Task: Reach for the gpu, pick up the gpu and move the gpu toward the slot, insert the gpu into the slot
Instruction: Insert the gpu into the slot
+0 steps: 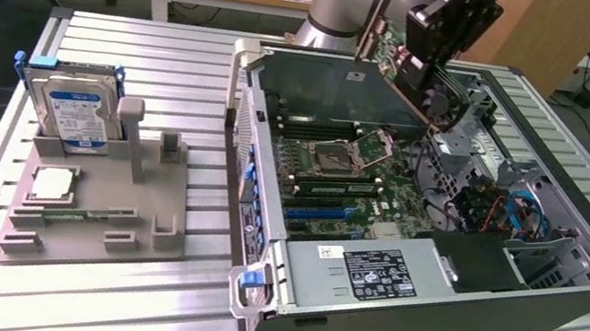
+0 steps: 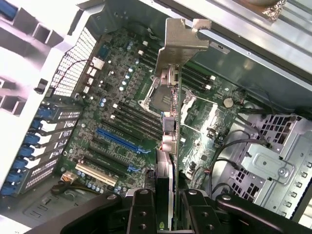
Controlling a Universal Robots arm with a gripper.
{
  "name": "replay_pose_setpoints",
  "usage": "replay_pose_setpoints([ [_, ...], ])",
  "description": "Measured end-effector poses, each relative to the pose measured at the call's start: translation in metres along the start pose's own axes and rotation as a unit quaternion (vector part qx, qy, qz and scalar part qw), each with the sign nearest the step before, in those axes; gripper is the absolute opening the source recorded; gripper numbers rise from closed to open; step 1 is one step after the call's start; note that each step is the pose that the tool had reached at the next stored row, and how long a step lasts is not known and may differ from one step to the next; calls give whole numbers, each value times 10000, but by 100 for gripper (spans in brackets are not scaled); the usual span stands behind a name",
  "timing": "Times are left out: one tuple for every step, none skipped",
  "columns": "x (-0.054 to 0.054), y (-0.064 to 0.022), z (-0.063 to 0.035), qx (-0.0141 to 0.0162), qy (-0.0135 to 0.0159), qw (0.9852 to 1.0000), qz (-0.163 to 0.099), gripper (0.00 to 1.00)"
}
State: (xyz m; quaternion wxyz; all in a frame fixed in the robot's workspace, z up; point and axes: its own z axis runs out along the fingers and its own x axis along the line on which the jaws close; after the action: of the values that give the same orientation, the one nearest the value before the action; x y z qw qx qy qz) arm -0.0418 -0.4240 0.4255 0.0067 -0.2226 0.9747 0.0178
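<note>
Exterior view, from its left: hard drive (image 1: 71, 112) upright in a grey fixture (image 1: 149, 204) on the slatted metal bench (image 1: 144, 57), with a square chip (image 1: 51, 184) and a memory stick (image 1: 86, 215) lying flat in front of it. Just beside the fixture, toward the exterior view's right, sits the open computer case (image 1: 428, 307), motherboard (image 1: 346, 184) exposed, processor socket (image 1: 343, 158) near its middle, grey power supply (image 1: 373, 275) at the near end. Above the far part of the case the gpu (image 1: 386, 50) is up in the air, tilted, silver bracket end toward the exterior view's left, and the hand (image 1: 435, 95) is clenched on it from the other end. Wrist view: hand (image 2: 168, 209) grips the gpu (image 2: 168, 131) edge-on between both fingers (image 2: 141, 209), bracket at the far end, card hovering over the motherboard (image 2: 122, 83) near the socket and not seated in any connector. The slot (image 2: 109, 162) is the dark connector between a blue one (image 2: 119, 140) and a white one (image 2: 96, 175) (hard to pick out among the row), lying off to the side of the card, apart from it.
</note>
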Motion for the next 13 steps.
replay_pose_setpoints([
  [0, 0, 0, -1, 1, 10000, -34, 27],
  [0, 0, 0, -2, 2, 10000, -66, 27],
  [0, -1, 0, -2, 3, 10000, -97, 27],
  [0, -1, 0, -3, 4, 9999, -132, 27],
  [0, -1, 0, -4, 5, 9999, -164, 27],
  [0, -1, 0, -4, 6, 9998, -198, 27],
  [0, -1, 0, -5, 8, 9997, -232, 27],
  [0, -1, 0, -5, 9, 9996, -267, 27],
  [0, -1, 0, -6, 10, 9995, -302, 27],
  [0, -1, 0, -7, 11, 9994, -339, 27],
  [0, -1, 0, -8, 12, 9993, -374, 27],
  [0, -1, 0, -9, 13, 9992, -411, 27],
  [-1, -1, 0, -9, 14, 9990, -446, 27],
])
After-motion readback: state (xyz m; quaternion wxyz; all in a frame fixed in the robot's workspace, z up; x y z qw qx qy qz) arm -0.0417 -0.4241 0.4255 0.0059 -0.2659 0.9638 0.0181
